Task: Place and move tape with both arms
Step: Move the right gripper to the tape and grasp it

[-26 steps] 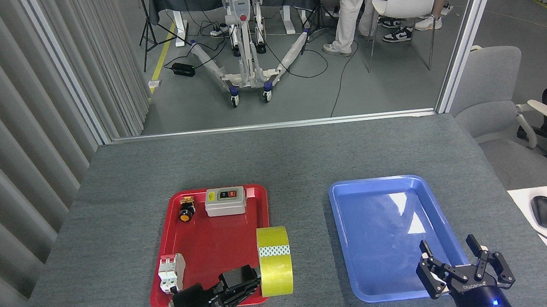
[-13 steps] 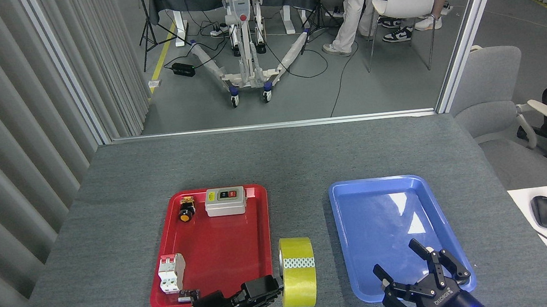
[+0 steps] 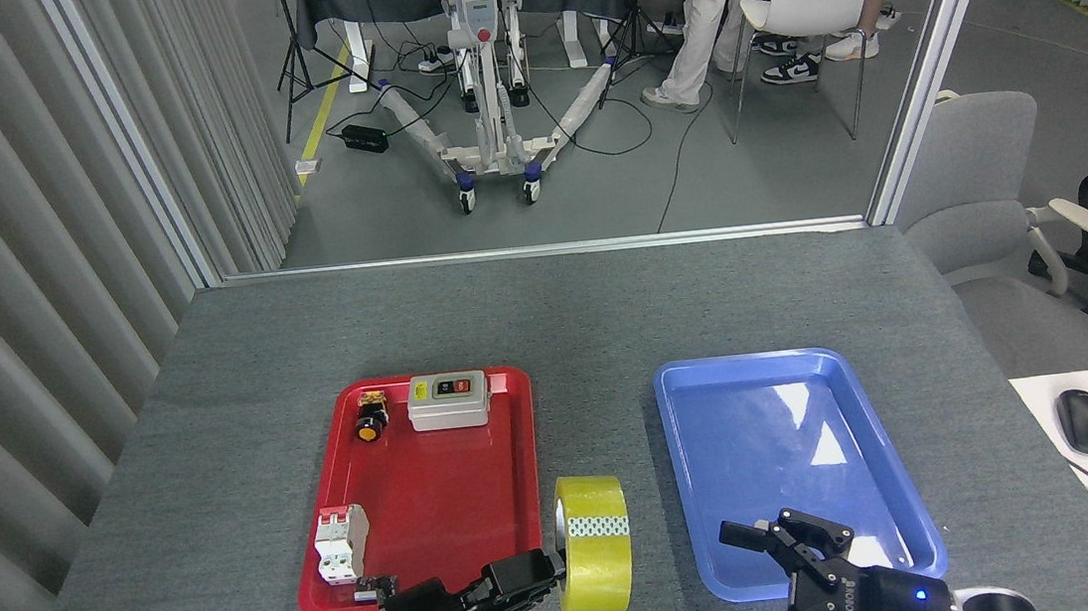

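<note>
Tape is held up in the air just beyond the left gripper, which pinches its rim; right gripper nearby, fingers spread, empty. Likely light, stiff, smooth — prone to roll; best gripped through the core.

A red plastic tray and a blue plastic tray are lying side by side on the grey felt-covered table, the red one to the left. A grey switch box is sitting in the red tray's far end, with a small yellow-capped push button just left of it. A white circuit breaker is resting in the near left corner. The wide roll of yellow packing tape is held up in the air between the trays (nearer the red one). The left gripper is holding it from the left; the right gripper is hanging over the blue tray's near edge.
</note>
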Robot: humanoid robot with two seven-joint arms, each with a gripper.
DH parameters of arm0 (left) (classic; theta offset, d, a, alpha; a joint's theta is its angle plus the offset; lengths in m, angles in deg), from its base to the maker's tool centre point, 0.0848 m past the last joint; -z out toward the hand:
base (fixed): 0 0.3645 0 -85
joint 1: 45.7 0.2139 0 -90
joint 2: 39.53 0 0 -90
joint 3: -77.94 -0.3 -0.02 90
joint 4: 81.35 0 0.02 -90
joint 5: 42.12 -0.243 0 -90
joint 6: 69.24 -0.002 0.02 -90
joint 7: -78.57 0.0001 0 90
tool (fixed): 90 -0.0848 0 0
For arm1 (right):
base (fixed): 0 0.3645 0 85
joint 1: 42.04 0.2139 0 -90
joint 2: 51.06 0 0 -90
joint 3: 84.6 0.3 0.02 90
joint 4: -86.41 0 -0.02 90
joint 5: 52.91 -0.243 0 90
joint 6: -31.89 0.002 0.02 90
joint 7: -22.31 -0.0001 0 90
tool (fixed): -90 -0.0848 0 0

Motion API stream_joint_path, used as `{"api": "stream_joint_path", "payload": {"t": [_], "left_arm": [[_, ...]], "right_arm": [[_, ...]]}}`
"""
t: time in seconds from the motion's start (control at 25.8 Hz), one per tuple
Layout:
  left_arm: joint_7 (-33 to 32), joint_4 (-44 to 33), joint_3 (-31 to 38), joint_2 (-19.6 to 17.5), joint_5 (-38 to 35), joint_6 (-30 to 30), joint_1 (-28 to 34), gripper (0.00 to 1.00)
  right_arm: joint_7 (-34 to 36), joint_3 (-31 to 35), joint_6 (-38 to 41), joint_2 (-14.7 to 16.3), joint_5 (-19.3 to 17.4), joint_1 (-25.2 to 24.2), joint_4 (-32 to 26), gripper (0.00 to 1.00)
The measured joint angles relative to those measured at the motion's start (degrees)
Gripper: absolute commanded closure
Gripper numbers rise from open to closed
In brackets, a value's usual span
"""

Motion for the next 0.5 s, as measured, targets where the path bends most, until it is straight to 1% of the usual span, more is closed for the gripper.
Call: {"api": "stream_joint_path", "payload": {"t": [0.12,0.23,0.39,0.5], "left_arm": [[0.0,-0.01,0.01,-0.02,-0.05,0.01,0.0,1.0],[0.0,-0.01,0.11,0.03,-0.1,0.05,-0.16,1.0],[0.0,-0.01,0.17,0.11,-0.2,0.07,-0.44,1.0],[0.0,0.01,0.23,0.19,-0.35,0.07,-0.61,1.0]], "right_arm": [[-0.62,-3.17,0.22,-1.7,-0.09,3.02,1.06,0.07],[-1.04,-5.55,0.69,-2.75,-0.12,5.44,2.68,0.09],[-1.32,-7.28,2.81,-4.59,-0.13,8.56,5.73,0.16],[-1.48,-7.79,5.04,-5.81,-0.07,9.73,7.26,0.22]]}}
